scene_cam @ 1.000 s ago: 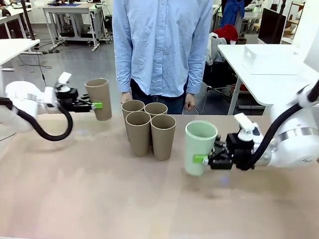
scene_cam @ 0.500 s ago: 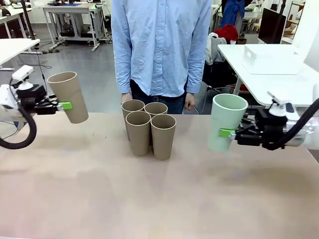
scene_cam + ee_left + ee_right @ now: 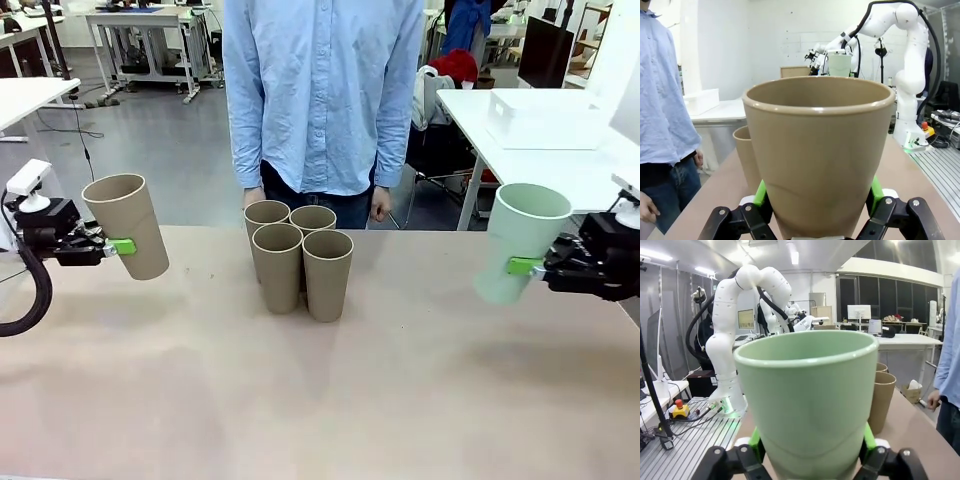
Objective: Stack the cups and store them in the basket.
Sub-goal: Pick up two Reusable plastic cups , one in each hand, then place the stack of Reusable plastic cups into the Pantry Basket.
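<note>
At the table's left edge, the left gripper pinches one brown cup between its green pads. The cup is held off the tabletop, mouth up, with its rim tilted to the left. In the middle, near the far edge, four more brown cups stand upright in a tight two-by-two cluster, touching one another. A person in a blue shirt stands just behind them, hands down at the table's edge. At the right edge, the right gripper clamps the single green cup, also raised, its rim tilted to the right. That makes five brown cups and one green.
</note>
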Controlling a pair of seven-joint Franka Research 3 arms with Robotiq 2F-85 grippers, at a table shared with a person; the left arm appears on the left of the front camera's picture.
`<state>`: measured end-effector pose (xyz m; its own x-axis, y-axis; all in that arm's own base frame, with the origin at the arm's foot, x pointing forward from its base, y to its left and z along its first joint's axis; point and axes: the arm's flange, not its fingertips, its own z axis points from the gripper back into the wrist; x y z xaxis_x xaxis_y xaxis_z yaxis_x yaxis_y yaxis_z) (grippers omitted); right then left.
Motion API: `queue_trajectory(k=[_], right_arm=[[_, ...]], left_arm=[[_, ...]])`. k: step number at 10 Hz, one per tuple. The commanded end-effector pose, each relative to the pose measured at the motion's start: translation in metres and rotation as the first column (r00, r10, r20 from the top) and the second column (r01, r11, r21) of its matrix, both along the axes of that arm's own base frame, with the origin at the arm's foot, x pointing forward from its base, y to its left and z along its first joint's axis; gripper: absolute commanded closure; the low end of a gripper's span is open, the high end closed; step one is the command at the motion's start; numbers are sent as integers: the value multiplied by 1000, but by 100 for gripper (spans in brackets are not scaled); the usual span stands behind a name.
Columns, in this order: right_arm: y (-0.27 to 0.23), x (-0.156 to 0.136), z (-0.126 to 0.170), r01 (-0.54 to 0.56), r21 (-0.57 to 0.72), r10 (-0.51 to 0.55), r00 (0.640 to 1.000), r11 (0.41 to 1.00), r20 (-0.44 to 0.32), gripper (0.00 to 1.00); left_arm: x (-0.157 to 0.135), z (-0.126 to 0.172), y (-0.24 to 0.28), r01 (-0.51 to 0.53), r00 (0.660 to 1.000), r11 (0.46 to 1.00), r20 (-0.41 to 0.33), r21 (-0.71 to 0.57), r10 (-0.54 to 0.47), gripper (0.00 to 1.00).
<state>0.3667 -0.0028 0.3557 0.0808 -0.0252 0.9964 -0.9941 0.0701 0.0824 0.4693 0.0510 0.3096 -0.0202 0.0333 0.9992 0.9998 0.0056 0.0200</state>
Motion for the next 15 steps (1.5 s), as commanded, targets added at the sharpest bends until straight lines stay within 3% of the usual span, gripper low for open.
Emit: queue_trajectory(k=[1, 4, 6, 7, 15], right_arm=[[18, -87, 5, -10, -5, 10, 1000, 1000, -21, 13], [20, -90, -6, -18, 3, 19, 999, 1000, -37, 13], [20, -88, -11, -13, 15, 14, 998, 1000, -67, 13], [-11, -7, -4, -15, -6, 15, 1000, 1000, -15, 13], [-11, -7, -4, -15, -6, 15, 1000, 1000, -15, 13]], left_arm=[[-16, 14, -2, -18, 999, 999, 33, 47, 17, 15], [-22, 34, 4, -64, 997, 996, 55, 68, 61, 15], [-24, 39, 1, -26, 999, 999, 32, 43, 25, 15], [-13, 31, 6, -51, 997, 997, 58, 60, 47, 15], [-13, 31, 6, -51, 997, 997, 58, 60, 47, 15]])
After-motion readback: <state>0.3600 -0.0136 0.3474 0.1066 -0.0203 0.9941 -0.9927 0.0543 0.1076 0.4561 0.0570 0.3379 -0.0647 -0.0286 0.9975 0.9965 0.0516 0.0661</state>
